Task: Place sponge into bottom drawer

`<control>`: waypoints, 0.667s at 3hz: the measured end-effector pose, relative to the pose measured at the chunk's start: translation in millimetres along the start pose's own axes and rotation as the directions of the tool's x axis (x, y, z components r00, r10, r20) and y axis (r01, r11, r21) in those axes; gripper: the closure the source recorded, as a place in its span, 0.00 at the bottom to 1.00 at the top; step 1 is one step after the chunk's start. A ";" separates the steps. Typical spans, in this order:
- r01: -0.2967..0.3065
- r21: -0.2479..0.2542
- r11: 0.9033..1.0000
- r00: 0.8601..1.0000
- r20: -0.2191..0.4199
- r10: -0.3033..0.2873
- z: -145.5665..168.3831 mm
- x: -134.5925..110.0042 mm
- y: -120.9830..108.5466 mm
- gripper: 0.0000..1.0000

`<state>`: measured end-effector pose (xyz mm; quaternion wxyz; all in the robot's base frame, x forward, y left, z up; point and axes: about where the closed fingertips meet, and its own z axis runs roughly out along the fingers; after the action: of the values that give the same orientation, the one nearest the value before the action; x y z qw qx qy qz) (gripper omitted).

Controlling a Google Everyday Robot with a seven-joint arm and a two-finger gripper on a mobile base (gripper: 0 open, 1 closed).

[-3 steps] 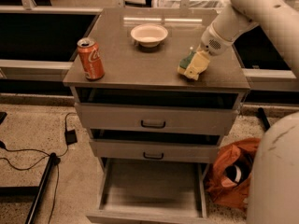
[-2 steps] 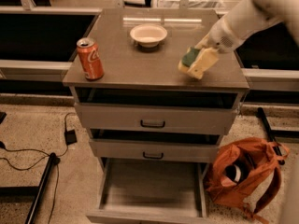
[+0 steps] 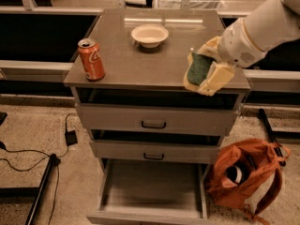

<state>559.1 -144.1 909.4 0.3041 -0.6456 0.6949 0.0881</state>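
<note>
- Gripper point(image 3: 205, 76), two-finger, on white arm: at front-R edge of grey metal worktop point(image 3: 140, 62). Cream fingers point(image 3: 218, 78) clamped round the sponge.
- Small pale yellow foam sponge point(image 3: 198, 68), dark green scrub face: held in fingers, green side twd camera, well above drawer.
- Wide shallow grey bottom drawer point(image 3: 151, 187): pulled out.
- Orange soda can point(image 3: 91, 59): upright, worktop L.
- Pale round bowl point(image 3: 150, 35): worktop rear-centre.
- Orange backpack point(image 3: 246, 177): on floor, R of cabinet.
</note>
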 end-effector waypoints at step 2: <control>0.000 -0.045 0.999 1.000 -0.022 -0.001 16.3 3.8 24.6 1.00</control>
<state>540.8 -135.2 887.7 0.2821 -0.6533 0.6959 0.0966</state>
